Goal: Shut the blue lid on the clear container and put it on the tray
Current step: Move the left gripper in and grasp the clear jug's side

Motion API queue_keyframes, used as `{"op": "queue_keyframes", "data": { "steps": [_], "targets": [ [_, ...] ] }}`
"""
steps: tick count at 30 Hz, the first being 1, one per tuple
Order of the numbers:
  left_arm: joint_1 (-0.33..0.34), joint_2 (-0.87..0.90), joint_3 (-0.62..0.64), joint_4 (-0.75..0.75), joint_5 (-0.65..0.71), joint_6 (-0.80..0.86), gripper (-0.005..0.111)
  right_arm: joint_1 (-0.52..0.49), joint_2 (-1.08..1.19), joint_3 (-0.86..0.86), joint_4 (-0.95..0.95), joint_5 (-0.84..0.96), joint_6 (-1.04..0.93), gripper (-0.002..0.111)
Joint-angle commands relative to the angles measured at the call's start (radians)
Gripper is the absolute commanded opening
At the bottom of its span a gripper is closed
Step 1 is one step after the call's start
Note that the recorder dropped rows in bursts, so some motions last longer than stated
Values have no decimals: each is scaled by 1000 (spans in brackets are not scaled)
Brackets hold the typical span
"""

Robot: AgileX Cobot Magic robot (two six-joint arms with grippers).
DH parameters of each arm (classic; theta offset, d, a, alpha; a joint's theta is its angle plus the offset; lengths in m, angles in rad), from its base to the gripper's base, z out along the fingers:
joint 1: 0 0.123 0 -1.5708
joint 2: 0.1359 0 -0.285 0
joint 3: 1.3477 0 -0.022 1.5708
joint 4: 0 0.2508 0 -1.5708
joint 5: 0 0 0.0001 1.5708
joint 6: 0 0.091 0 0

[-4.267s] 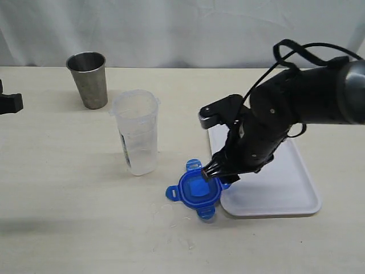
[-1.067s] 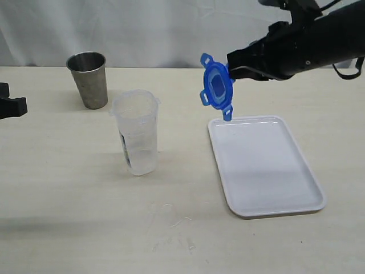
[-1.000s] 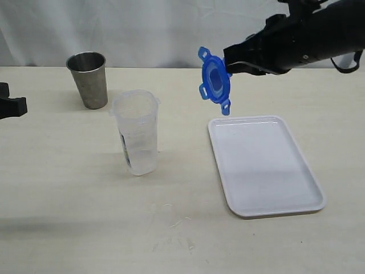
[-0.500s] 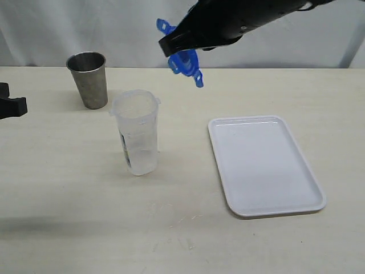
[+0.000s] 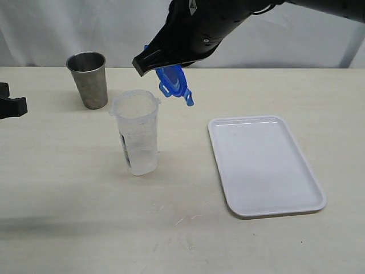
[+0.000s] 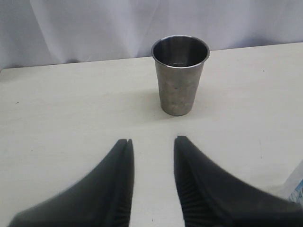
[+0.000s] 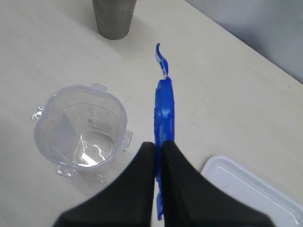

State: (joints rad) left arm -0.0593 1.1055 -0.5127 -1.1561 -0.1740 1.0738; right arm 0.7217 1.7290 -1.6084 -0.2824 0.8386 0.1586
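The right gripper point(image 7: 158, 144) clamps the blue lid point(image 7: 164, 104) near the clear container point(image 7: 80, 130); left gripper point(image 6: 152, 140), jaws apart, faces the metal cup point(image 6: 180, 73).

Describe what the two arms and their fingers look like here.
The right arm is bulky, rounded and glossy black. The right fingers are plain matte black, tapering to narrow tips. The left fingers are black curved wedges with fine ribbing on their inner faces.
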Motion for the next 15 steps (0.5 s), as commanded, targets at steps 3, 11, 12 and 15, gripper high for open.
{"op": "queue_keyframes", "data": {
  "steps": [3,11,12,15],
  "targets": [
    [2,-1,5,5,7,-2,29,3,0,-7,29,55,10,4],
    [2,45,5,30,41,-4,15,52,0,-66,4,92,10,4],
    [2,56,5,30,43,-4,8,56,0,-83,4,109,12,4],
    [1,87,1,48,47,-7,0,56,2,-115,-6,158,14,4]
  ]
}}
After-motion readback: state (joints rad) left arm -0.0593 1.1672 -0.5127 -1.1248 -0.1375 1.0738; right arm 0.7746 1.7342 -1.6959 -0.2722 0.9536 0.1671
